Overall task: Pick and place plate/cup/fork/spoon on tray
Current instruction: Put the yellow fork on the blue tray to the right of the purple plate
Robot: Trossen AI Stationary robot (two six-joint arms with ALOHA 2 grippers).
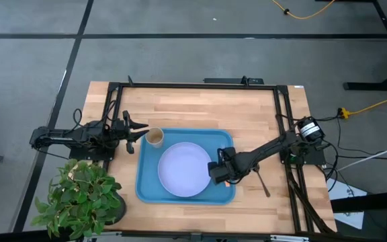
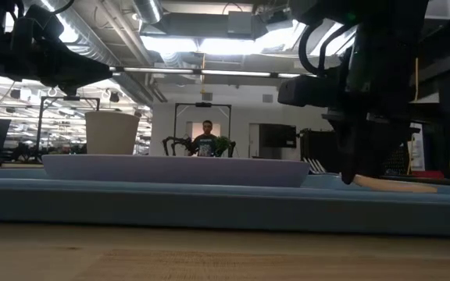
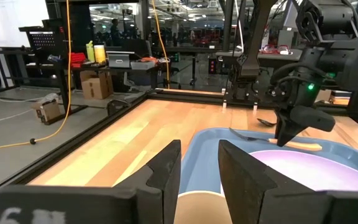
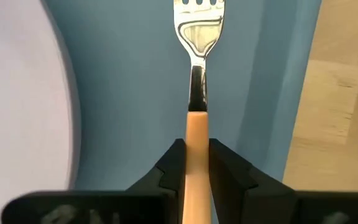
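The blue tray (image 1: 144, 190) lies in the middle of the table. The lavender plate (image 1: 183, 169) rests flat on it. The tan cup (image 1: 154, 137) stands upright in the tray's far left corner. My left gripper (image 1: 138, 136) is open at the cup's left side, with the cup's rim (image 3: 197, 208) just ahead of its fingers. My right gripper (image 1: 222, 173) is over the tray's right part, beside the plate, shut on the fork (image 4: 197, 37). The dark spoon (image 1: 263, 183) lies on the table right of the tray. My right gripper pinches the fork's wooden handle (image 4: 197, 127) between its two fingers, near the end that meets the metal neck. The fingers (image 2: 348, 160) come from above, pointing down. The fork lies about level, low over the tray floor, tines (image 2: 316, 165) away from the wrist. I cannot tell whether it touches the tray.
A potted plant (image 1: 82, 198) stands at the table's near left corner, close to the tray. Black frame rails (image 1: 284, 114) run along the table's left, far and right sides. Bare wood shows beyond the tray's far edge.
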